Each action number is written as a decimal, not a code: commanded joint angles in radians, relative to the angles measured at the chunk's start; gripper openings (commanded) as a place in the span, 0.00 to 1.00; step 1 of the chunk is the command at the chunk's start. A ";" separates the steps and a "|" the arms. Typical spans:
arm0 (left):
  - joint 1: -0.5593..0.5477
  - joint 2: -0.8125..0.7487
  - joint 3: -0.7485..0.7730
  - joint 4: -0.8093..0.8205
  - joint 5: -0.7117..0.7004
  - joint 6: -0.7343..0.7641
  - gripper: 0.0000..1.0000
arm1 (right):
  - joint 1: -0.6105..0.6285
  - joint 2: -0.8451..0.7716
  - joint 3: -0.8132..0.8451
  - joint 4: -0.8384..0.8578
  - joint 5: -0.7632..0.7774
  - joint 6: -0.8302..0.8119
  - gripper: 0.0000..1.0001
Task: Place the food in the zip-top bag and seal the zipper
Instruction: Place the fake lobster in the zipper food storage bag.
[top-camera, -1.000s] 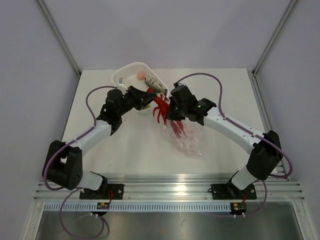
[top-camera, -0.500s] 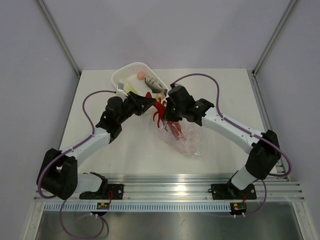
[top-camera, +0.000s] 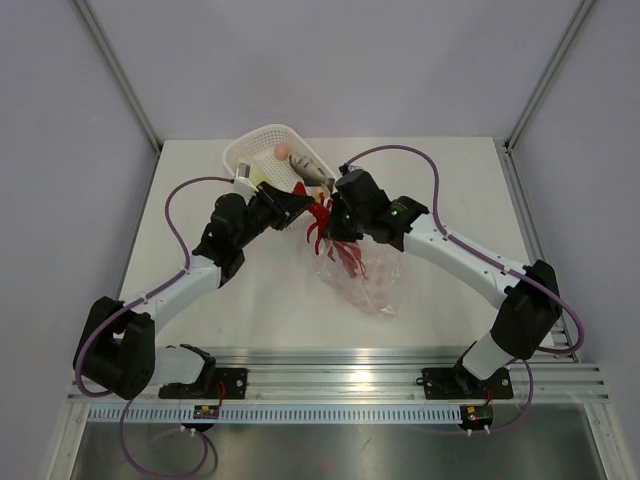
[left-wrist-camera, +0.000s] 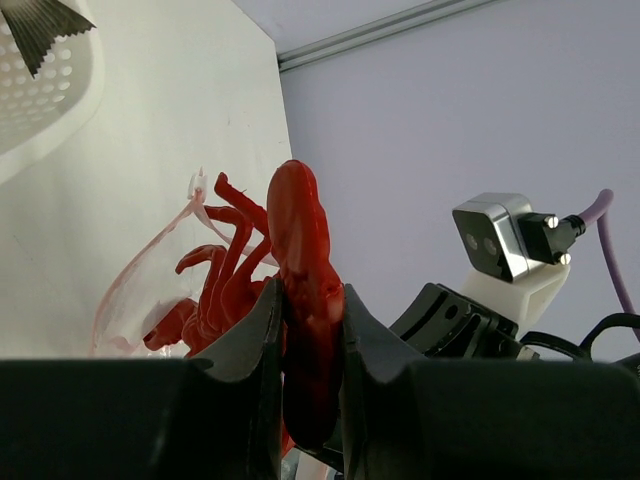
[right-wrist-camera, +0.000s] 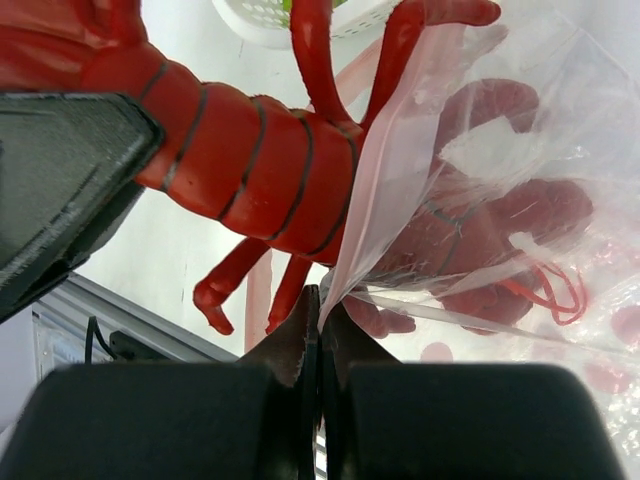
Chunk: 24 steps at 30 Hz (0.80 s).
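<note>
My left gripper (left-wrist-camera: 308, 300) is shut on the tail end of the red lobster (left-wrist-camera: 300, 230), held off the table. The lobster's front half (right-wrist-camera: 480, 220) lies inside the clear zip-top bag (top-camera: 368, 280); its ringed tail (right-wrist-camera: 250, 150) sticks out of the mouth. My right gripper (right-wrist-camera: 322, 310) is shut on the bag's mouth edge and holds it up. The pink zipper strip (left-wrist-camera: 135, 265) curves along the open mouth. A grey fish (top-camera: 312, 168) and a peach piece (top-camera: 283, 150) lie in the white basket (top-camera: 240, 150).
The white perforated basket (left-wrist-camera: 50, 90) stands at the back of the table, just behind both grippers. The two wrists almost meet over the bag's mouth. The frame rail (top-camera: 330, 355) runs along the near edge.
The left gripper has barely moved, and the lobster sits in the bag much as before. The bag and the right gripper have shifted slightly left. Both grips are unchanged.
</note>
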 joint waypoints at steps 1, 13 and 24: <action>-0.013 0.004 0.019 0.085 0.033 0.043 0.00 | 0.012 -0.032 0.064 0.038 -0.026 0.001 0.00; -0.011 0.016 0.028 0.083 0.181 0.044 0.00 | 0.008 -0.023 0.121 -0.042 0.126 -0.042 0.00; -0.011 -0.019 0.088 0.007 0.296 0.096 0.00 | -0.014 0.003 0.115 -0.055 0.155 -0.053 0.00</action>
